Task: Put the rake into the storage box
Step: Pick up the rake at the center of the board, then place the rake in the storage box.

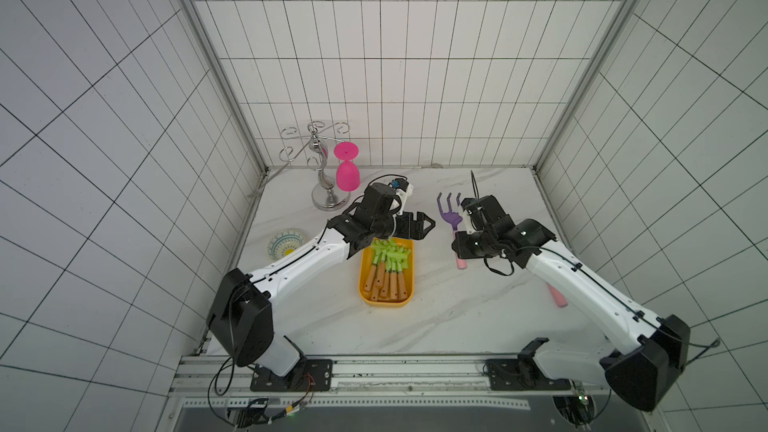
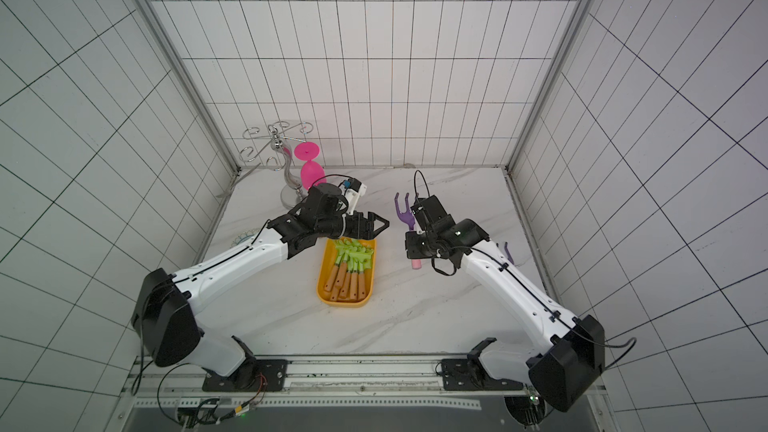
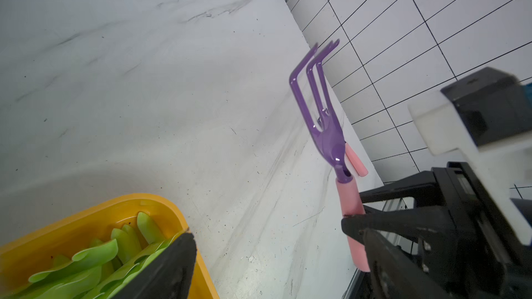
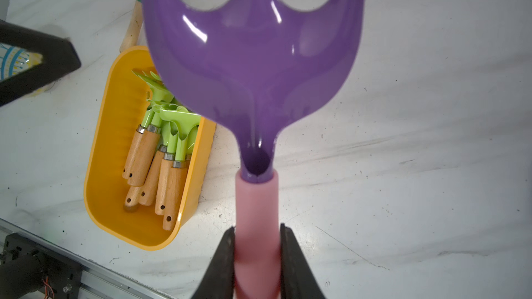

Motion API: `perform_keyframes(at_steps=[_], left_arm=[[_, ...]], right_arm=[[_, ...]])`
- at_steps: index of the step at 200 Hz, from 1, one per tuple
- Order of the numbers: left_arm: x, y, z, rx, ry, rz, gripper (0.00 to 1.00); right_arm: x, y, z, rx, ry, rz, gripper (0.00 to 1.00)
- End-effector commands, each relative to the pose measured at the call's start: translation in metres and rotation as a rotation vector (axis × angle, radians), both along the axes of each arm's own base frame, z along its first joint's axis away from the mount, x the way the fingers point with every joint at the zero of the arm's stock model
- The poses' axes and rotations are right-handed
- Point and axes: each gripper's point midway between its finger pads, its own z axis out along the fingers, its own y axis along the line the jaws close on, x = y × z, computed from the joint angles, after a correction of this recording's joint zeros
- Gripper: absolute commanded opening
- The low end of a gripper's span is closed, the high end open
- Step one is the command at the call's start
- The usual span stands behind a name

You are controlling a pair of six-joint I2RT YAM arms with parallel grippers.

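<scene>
The rake (image 1: 449,213) has a purple pronged head and a pink handle. It is lifted off the table, right of the storage box, prongs pointing to the back wall. My right gripper (image 4: 257,237) is shut on the pink handle (image 4: 256,205), with both fingers pressed against it. The storage box (image 1: 406,299) is a yellow tub at mid-table and holds several green tools with wooden handles (image 1: 388,274). My left gripper (image 1: 429,224) hovers over the box's far end, pointing at the rake, open and empty (image 3: 276,254). Both top views show the rake (image 2: 404,213) and the box (image 2: 365,301).
A chrome glass rack (image 1: 324,168) with a pink glass (image 1: 347,174) stands at the back left. A patterned plate (image 1: 286,243) lies by the left wall. Another pink-handled tool (image 1: 557,297) lies under the right arm. A wooden-handled tool (image 4: 133,28) lies beyond the box.
</scene>
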Motion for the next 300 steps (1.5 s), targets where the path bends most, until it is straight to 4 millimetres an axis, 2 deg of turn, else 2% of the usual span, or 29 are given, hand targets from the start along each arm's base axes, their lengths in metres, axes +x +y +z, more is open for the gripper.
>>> perform_keyframes(at_steps=[1,80,117,144,159,180,215,265,300], left_arm=[[-0.002,-0.014,0.021,-0.068,-0.046,-0.042,0.9],[-0.003,-0.012,0.008,-0.049,-0.012,-0.039,0.7],[0.001,-0.008,0.006,-0.058,-0.021,-0.022,0.53],[0.002,-0.005,0.001,-0.052,-0.002,-0.01,0.52],[0.0,-0.004,-0.002,-0.049,0.007,-0.008,0.59],[-0.001,0.0,-0.002,-0.051,0.011,0.002,0.62],[0.001,0.002,0.001,-0.058,-0.005,0.018,0.62],[0.002,-0.009,0.012,-0.132,-0.021,-0.017,0.46],[-0.005,-0.012,0.011,-0.16,-0.003,-0.052,0.23]], right_arm=[[-0.009,-0.004,-0.01,-0.059,0.002,-0.025,0.06],[-0.017,0.03,0.0,-0.051,-0.036,0.049,0.05],[-0.022,0.042,0.005,-0.021,-0.029,0.074,0.05],[-0.022,0.045,0.013,-0.014,-0.054,0.076,0.04],[-0.022,0.044,0.019,-0.007,-0.073,0.066,0.03],[-0.02,0.042,0.026,0.005,-0.105,0.054,0.03],[-0.023,0.047,0.035,0.046,-0.116,0.07,0.02],[-0.033,0.066,0.03,0.045,-0.101,0.141,0.02],[-0.034,0.065,0.033,0.046,-0.12,0.139,0.02]])
